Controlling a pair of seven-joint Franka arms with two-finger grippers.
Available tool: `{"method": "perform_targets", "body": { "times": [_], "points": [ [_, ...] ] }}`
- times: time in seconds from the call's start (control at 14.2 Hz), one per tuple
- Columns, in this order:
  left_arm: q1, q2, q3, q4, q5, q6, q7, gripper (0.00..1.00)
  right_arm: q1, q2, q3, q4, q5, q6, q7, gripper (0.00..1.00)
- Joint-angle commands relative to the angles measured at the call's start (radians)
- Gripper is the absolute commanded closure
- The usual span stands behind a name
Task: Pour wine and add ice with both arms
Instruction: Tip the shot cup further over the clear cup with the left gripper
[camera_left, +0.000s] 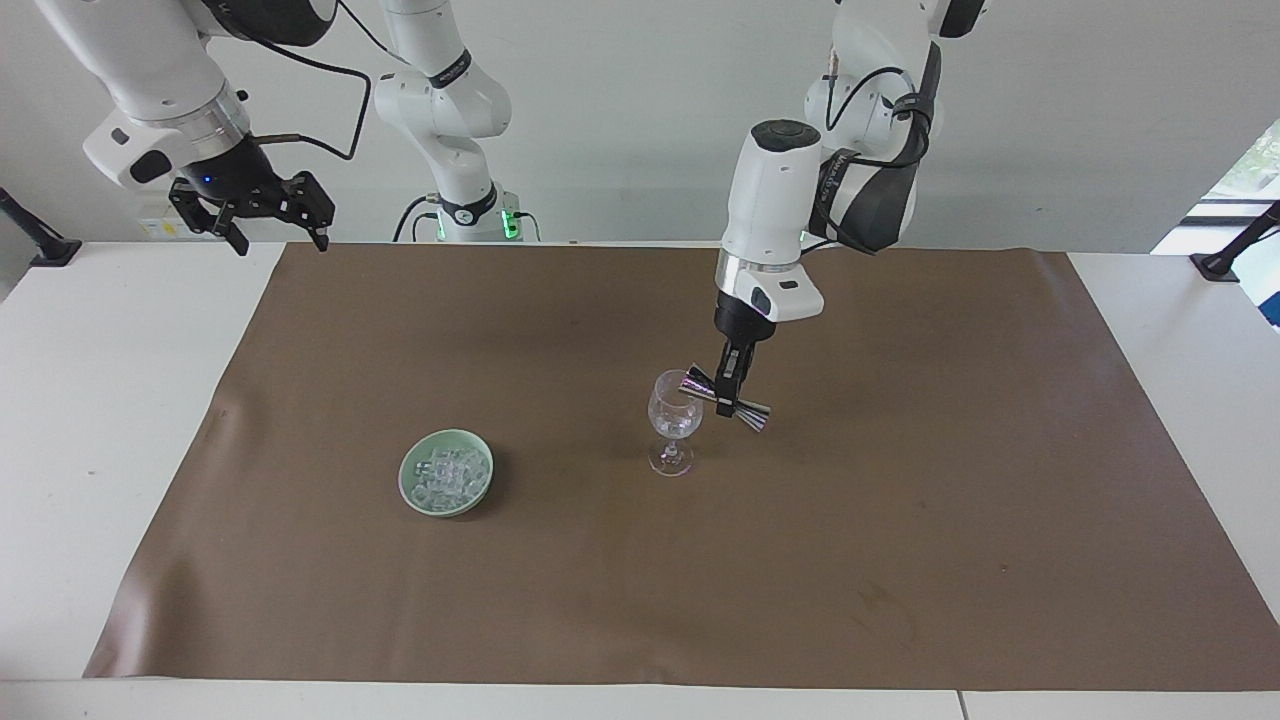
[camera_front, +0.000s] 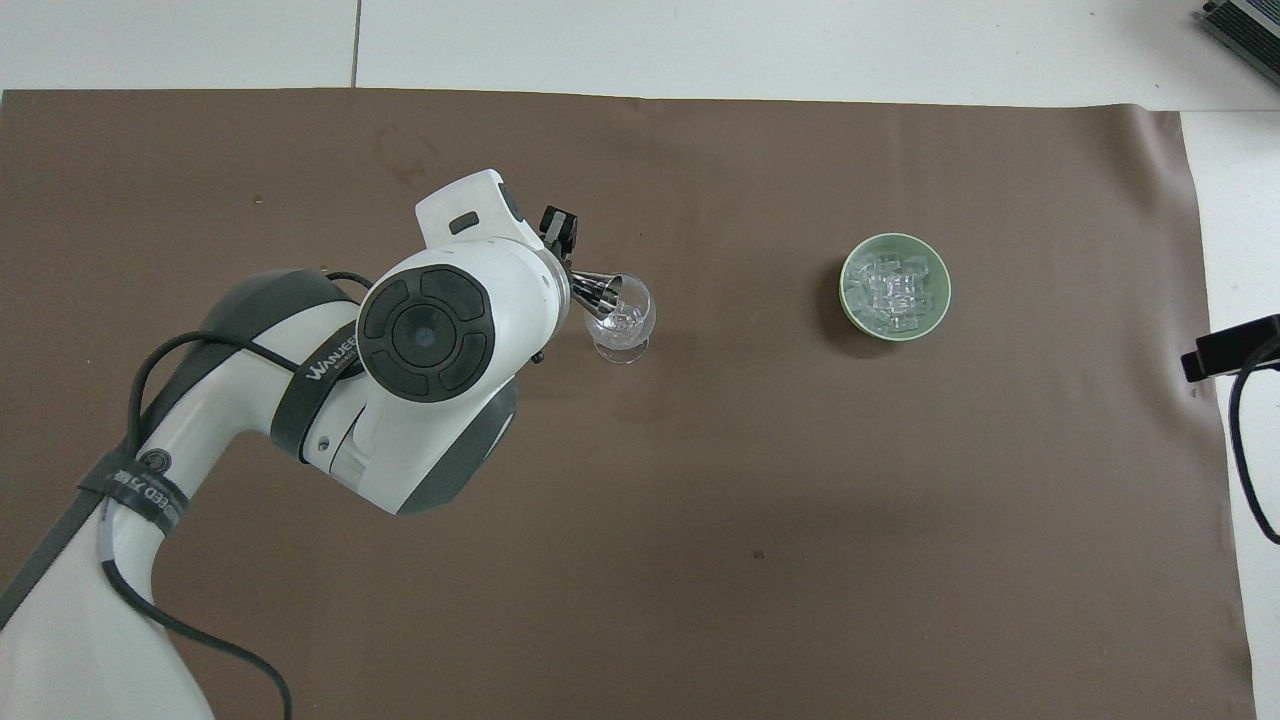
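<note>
While apart, ice (camera_left: 446, 476), left gripper (camera_left: 727, 401).

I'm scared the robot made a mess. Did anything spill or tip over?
No spill shows. The wine glass stands upright on the brown mat, and the ice sits heaped in its green bowl. Only the metal jigger is tipped, on purpose: the left gripper holds it over the glass. The right gripper waits.

Left hand (camera_left: 728, 398) and most of the jigger (camera_front: 597, 292) under the arm's wrist overhead.
</note>
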Motion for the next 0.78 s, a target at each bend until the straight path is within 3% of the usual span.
{"method": "perform_targets", "body": {
  "times": [0.0,0.71],
  "points": [
    [-0.019,0.014,0.015,0.033,0.027,-0.034,-0.012,1.00,-0.002,-0.015,0.001,-0.018,0.014,0.005,-0.003,0.00],
    [-0.021,0.014,0.015,0.056,0.050,-0.066,-0.012,1.00,-0.002,-0.015,0.001,-0.018,0.014,0.005,-0.003,0.00]
  ]
}}
